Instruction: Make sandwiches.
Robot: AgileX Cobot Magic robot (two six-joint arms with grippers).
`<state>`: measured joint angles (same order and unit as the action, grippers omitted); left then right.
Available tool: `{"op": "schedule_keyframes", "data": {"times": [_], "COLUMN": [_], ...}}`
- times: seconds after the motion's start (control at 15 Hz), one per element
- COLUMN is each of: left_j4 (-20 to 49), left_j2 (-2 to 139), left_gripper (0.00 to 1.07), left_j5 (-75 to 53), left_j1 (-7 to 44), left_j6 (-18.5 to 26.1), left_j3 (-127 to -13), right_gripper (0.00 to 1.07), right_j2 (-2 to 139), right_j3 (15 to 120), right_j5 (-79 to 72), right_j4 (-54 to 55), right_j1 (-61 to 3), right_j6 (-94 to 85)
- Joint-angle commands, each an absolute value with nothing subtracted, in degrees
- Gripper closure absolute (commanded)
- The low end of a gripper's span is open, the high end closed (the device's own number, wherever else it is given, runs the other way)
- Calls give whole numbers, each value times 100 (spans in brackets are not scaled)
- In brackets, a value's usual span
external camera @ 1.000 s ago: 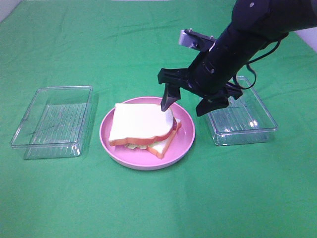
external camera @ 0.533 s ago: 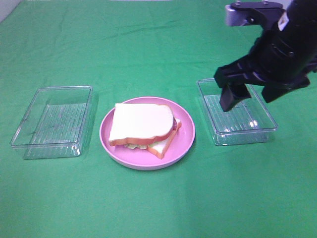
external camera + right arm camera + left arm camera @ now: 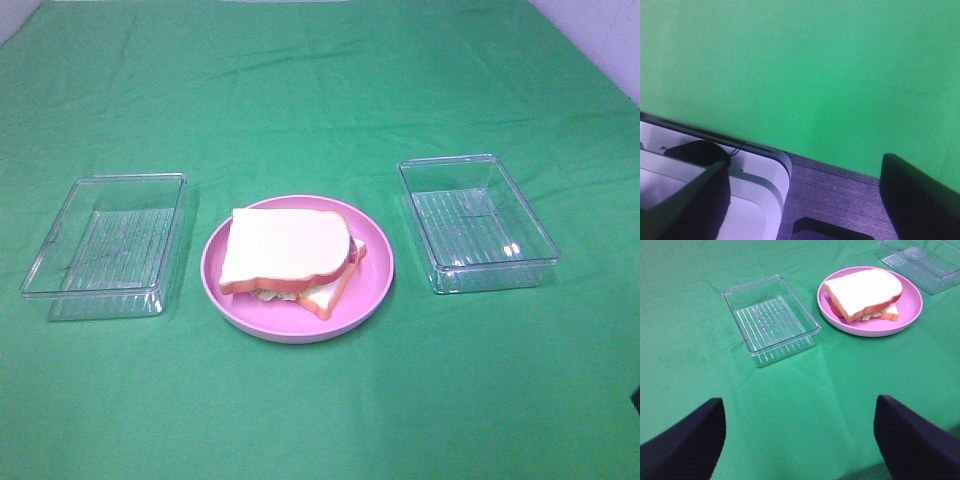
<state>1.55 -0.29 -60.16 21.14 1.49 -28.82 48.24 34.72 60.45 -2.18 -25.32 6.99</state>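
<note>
Green cloth (image 3: 320,90) covers the table; the black right arm seen over the right clear plastic tray (image 3: 478,222) a moment ago has left the high view; right gripper (image 3: 802,200) and left gripper (image 3: 800,435) both gape empty; the toy bread-and-bacon sandwich (image 3: 290,260) sits on the round pink plate (image 3: 375,280).

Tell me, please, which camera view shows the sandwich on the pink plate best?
The exterior high view shows the sandwich best: it sits near the middle, whole, with its layers visible along the front edge. The left wrist view shows it too, but near the frame's edge. The right wrist view does not show it.
</note>
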Motion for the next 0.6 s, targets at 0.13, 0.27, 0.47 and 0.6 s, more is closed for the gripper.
{"op": "schedule_keyframes", "data": {"times": [0.13, 0.27, 0.47, 0.6], "left_j4": [149, 166, 338, 413], "left_j2": [-155, -155, -155, -155], "left_gripper": [28, 28, 28, 28], "left_j5": [-5953, -5953, -5953, -5953], "left_j1": [2120, 2120, 2120, 2120], "left_j6": [172, 178, 401, 504], "left_j3": [-2865, -2865, -2871, -2871], "right_gripper": [30, 30, 31, 31], "right_j2": [3678, 2819, 1736, 1112], "right_j3": [3054, 2962, 2962, 2888], "right_j5": [6291, 6240, 6176, 6102], "right_j4": [-201, 0, 395, 510], "right_j1": [-2521, -2527, -2532, -2532], "right_j6": [435, 143, -590, -791]}}
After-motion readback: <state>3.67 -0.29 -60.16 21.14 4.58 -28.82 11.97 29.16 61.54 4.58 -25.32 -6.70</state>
